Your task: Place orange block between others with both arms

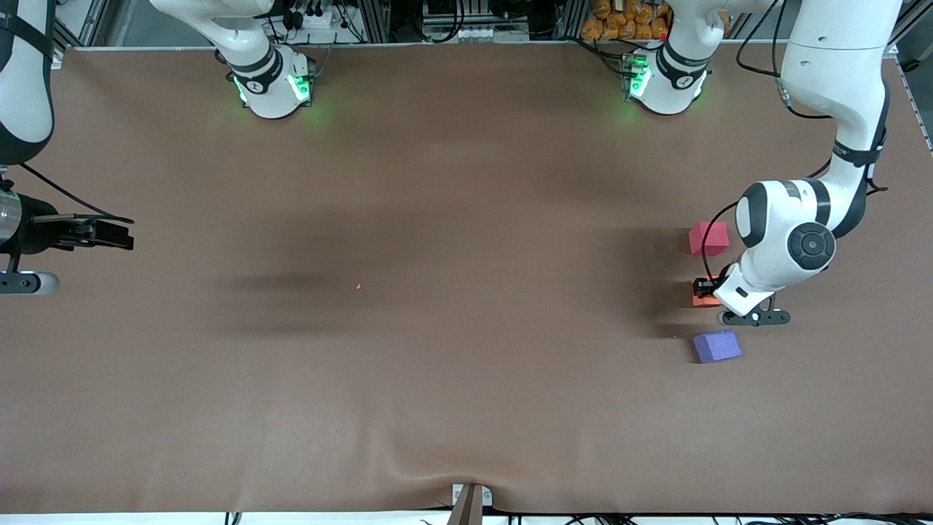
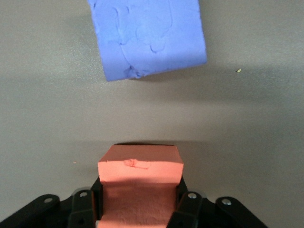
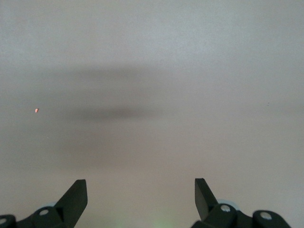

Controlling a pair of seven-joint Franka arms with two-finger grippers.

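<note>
**Front view: orange block held in the gap**

Front view shows the left gripper [image 1: 705,289] low over the desk [image 1: 437,364], its jaws clamped on the orange block [image 1: 701,297] between the red-pink cube [image 1: 708,238] and the purple-blue cube [image 1: 717,345]. The right gripper [image 1: 109,232] waits at its own end.

Left wrist view adds the grip itself — jaws pinching the block's sides, the purple-blue cube just ahead. A skewed release could nudge that cube.

Right wrist view shows only open jaws — over bare desk.

Robotics lab — 2 bench-mounted arms [image 1: 838,109], cabled aluminium framing [image 1: 379,18]
</note>
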